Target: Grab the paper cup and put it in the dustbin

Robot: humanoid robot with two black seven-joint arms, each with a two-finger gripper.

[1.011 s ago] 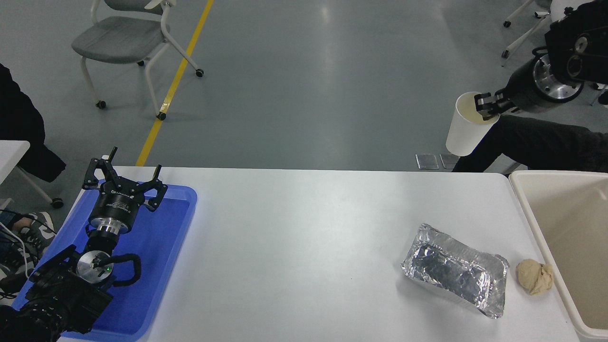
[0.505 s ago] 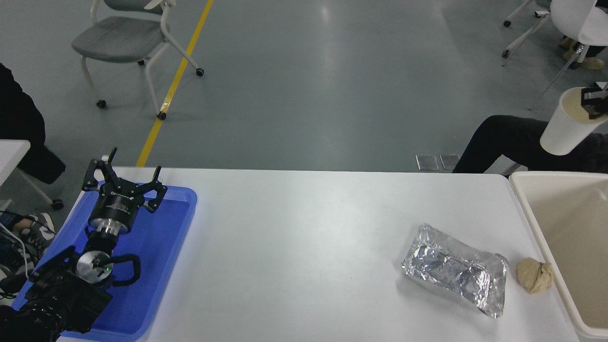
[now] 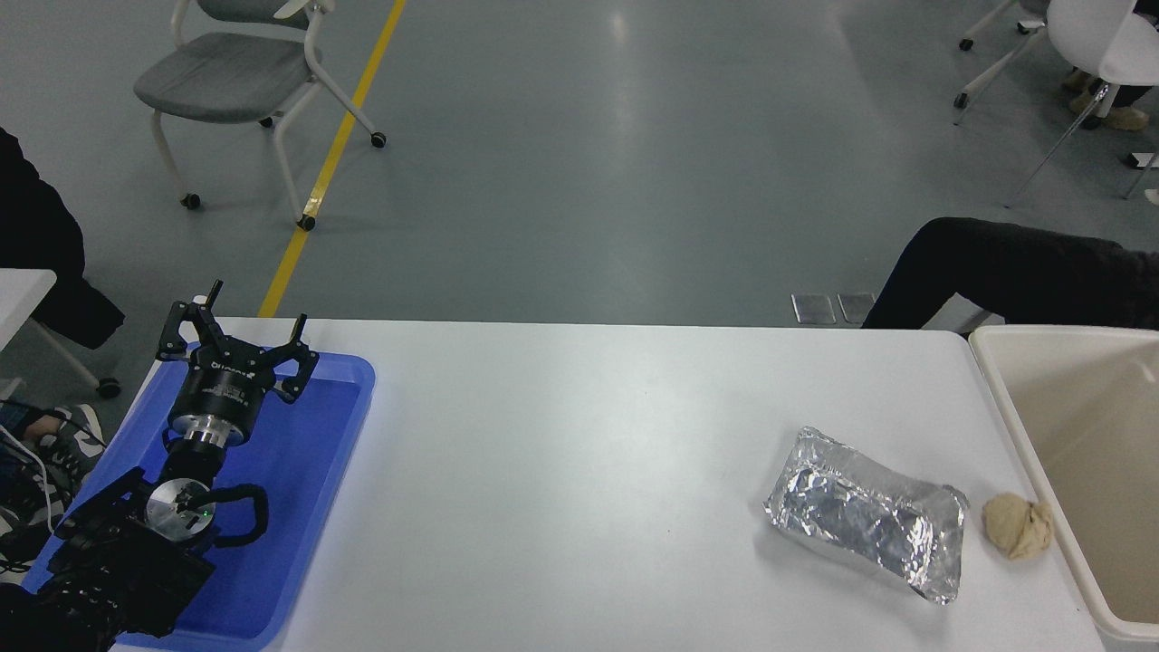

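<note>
At the table's right edge only the dustbin (image 3: 1068, 398) is seen; cup and right gripper are out of view. Left gripper (image 3: 237, 349) is parked open-fingered over the blue tray (image 3: 308, 507).

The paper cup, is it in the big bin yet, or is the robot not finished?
Can't tell yet. No cup shows anywhere now: not on the white table, nor in the visible part of the dustbin. The right arm is out of view, so nothing shows what it is doing. The left gripper sits open over the blue tray. The foil container and crumpled brown paper ball lie untouched.
</note>
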